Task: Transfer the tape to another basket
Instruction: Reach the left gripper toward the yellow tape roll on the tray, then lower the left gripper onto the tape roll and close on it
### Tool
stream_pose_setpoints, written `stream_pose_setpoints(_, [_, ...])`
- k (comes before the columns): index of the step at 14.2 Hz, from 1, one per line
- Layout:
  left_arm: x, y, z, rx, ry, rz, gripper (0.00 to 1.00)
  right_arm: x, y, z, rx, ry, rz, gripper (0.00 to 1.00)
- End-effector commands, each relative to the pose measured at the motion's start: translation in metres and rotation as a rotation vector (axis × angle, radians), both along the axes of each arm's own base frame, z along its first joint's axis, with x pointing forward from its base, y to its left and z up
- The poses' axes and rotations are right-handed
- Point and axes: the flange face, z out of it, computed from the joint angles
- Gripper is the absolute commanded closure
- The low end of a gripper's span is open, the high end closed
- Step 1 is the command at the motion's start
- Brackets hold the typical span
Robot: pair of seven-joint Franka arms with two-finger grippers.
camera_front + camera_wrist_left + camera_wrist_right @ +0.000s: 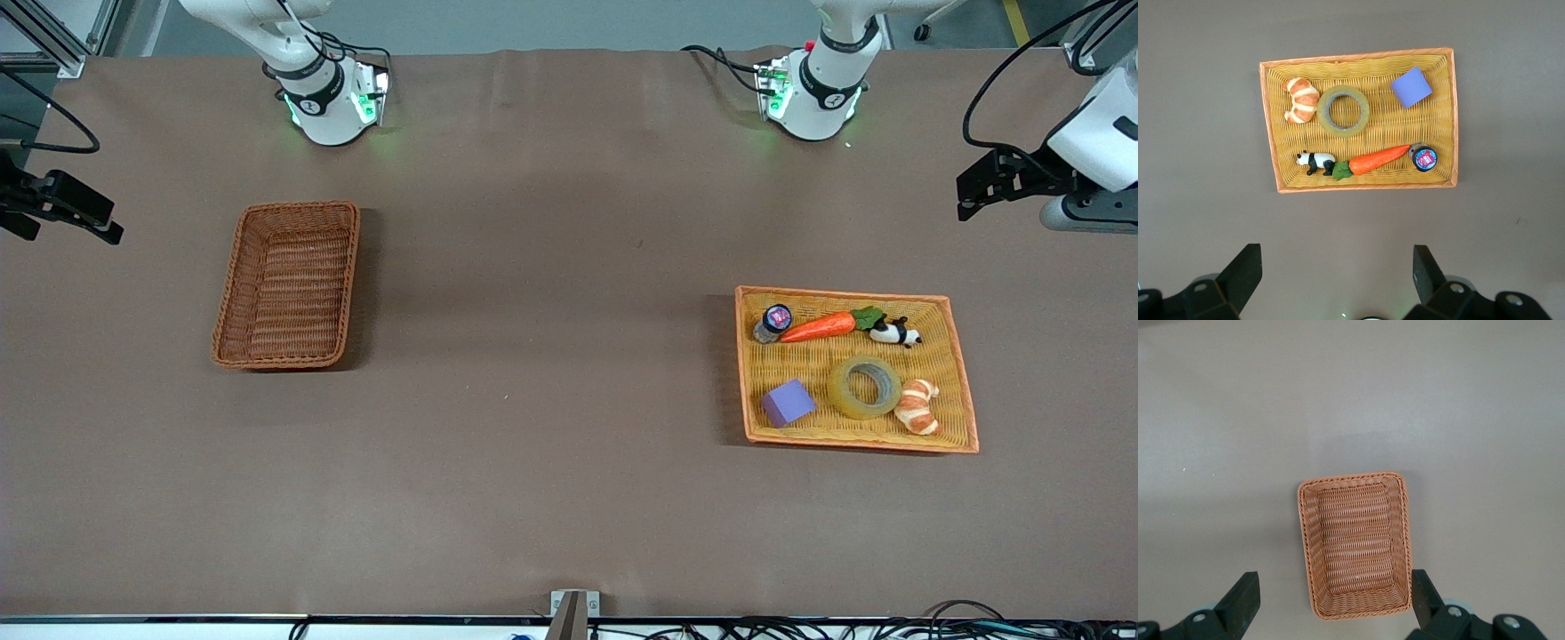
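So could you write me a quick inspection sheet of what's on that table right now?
Surface: brown table, flat.
Job's things: tape lies flat in the yellow tray, between the croissant and the purple block; reddish-brown basket toward the right arm's end, nothing inside.
Clutter: carrot, panda figure, small round tin, all in the tray.
End effectors: left end effector open, high over the table beside the tray; right end effector open, high above the basket.
Cables: bundle along the table's near edge.
Surroundings: grey floor.
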Motion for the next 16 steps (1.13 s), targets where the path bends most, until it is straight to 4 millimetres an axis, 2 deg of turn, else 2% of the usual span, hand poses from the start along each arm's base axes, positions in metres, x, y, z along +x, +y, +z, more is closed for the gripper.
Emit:
stream_pose_setpoints(1, [-0.001, 0.003, 0.001, 0.013, -0.006, -0.007, 0.00, -0.001, -0.002, 0.001, 0.023, 0.004, 0.002, 0.00])
stream_pose_setpoints(4, [0.000, 0.007, 0.001, 0.015, -0.008, -0.004, 0.00, -0.001, -0.002, 0.001, 0.023, 0.004, 0.002, 0.00])
stream_pose_setpoints(6, [0.017, 0.010, -0.027, 0.015, 0.043, 0.000, 0.00, -0.001, -0.002, 0.001, 0.023, 0.004, 0.002, 0.00])
stream_pose_setpoints(7, [0.024, 0.012, -0.030, 0.010, 0.031, 0.005, 0.00, -0.001, -0.002, 0.001, 0.023, 0.004, 0.002, 0.00])
stream_pose_setpoints(10, [0.059, 0.014, -0.089, 0.046, 0.049, 0.024, 0.00, -0.001, -0.002, 0.001, 0.023, 0.004, 0.002, 0.00])
stream_pose_setpoints(12, [0.079, 0.041, -0.146, 0.038, 0.068, 0.083, 0.00, -0.001, -0.002, 0.001, 0.023, 0.004, 0.002, 0.00])
stream_pose_setpoints(16, [0.096, 0.063, -0.249, 0.020, 0.057, 0.160, 0.00, -0.001, -0.002, 0.001, 0.023, 0.004, 0.002, 0.00])
